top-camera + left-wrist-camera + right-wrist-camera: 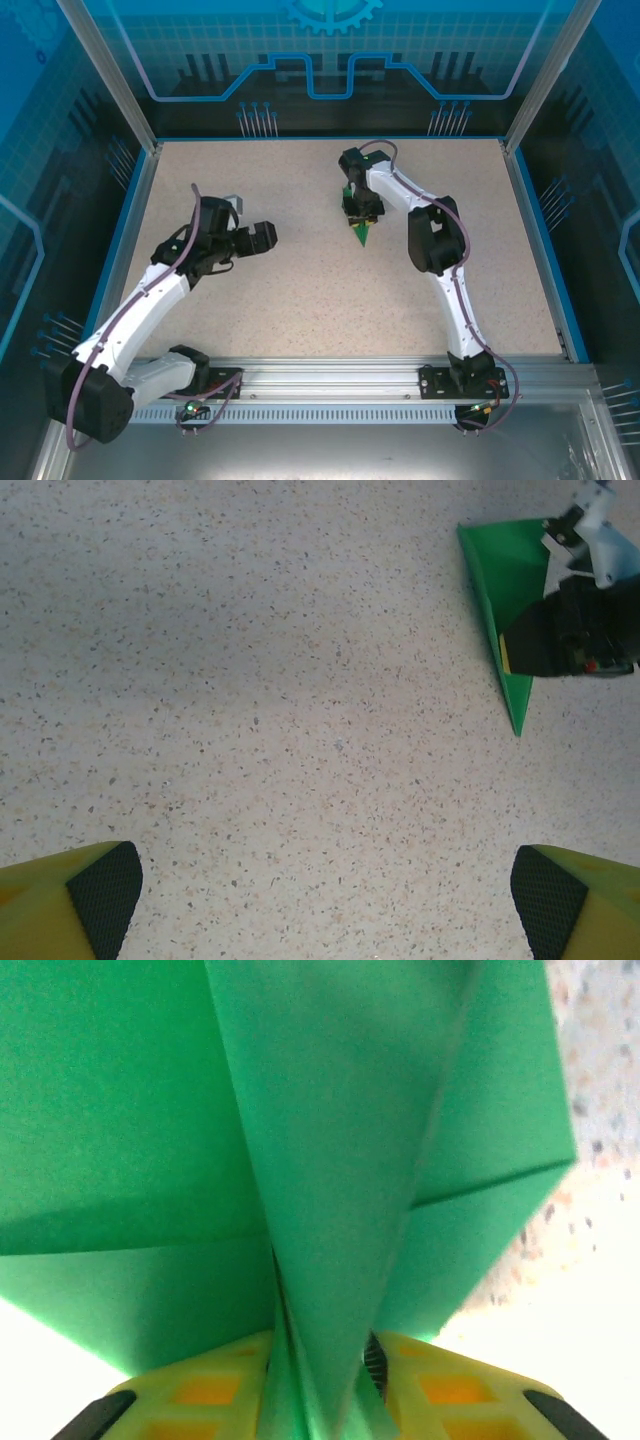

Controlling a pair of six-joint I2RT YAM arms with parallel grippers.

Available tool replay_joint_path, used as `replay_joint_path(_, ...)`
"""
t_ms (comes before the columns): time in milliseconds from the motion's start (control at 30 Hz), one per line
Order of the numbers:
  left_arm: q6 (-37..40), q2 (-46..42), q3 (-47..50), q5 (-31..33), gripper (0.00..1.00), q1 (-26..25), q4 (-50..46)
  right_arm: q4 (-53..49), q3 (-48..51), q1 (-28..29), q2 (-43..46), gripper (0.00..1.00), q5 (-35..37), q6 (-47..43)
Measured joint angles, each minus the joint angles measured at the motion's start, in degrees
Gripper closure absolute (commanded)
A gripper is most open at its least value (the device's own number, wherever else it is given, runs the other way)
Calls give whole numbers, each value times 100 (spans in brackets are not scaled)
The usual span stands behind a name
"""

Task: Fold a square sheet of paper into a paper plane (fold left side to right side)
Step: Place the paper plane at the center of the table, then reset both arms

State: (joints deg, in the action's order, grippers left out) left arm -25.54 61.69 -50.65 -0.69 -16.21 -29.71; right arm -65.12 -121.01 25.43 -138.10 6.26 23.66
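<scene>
Right gripper (360, 212) is letting go of the plane's centre fold over the table (300, 300), left gripper (270, 236) gaping empty well apart: looks like the final crease, so next wants a firm press flat.

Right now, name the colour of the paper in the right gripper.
The paper plane is plain bright green, clearest from the right wrist.

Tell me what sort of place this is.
Most likely a robotics lab work cell: a speckled table walled by blue printed panels on aluminium posts, with left arm and right arm bolted to a rail at its near edge, the right gripper letting go of the green paper plane.
</scene>
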Motion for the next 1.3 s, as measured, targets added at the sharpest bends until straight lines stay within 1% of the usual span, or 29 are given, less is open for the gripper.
replay_joint_path(67,-26,4,0,-173,1,225,2,0,208,44,275,65,76,-31)
replay_joint_path(167,-142,9,0,-345,1,597,13,35,667,120,916,56,181,-129)
replay_joint_path(267,-212,9,0,-367,1,916,55,181,1436,201,1906,50,323,-258)
replay_joint_path(367,-302,9,22,-240,1,1141,181,431,2387,234,3069,43,448,-420)
replay_joint_path(467,-313,-57,210,170,1,1248,490,752,3366,199,4199,33,647,-562)
replay_joint_path(567,-304,-293,695,767,1,1268,1016,1189,4387,92,5219,17,841,-697)
replay_joint_path(667,-232,-610,1423,1384,1,1268,1716,1749,5394,-205,6109,1,997,-772)
replay_joint_path(767,105,-723,1910,1816,1,1268,2175,2435,6356,-647,6883,1,1091,-750)
replay_joint_path(867,525,-658,2015,2052,1,1268,2444,3176,7263,-1178,7510,1,1126,-730)
replay_joint_path(967,890,-503,2098,2210,1,1268,2957,3912,8008,-1639,7825,1,1137,-726)
replay_joint_path(1167,1574,92,2465,2251,1,1268,3932,5563,9307,-2225,7792,1,1244,-1075)
replay_joint_path(1300,2006,562,2621,2118,1,1268,4664,6474,9589,-2459,7281,1,1276,-1314)
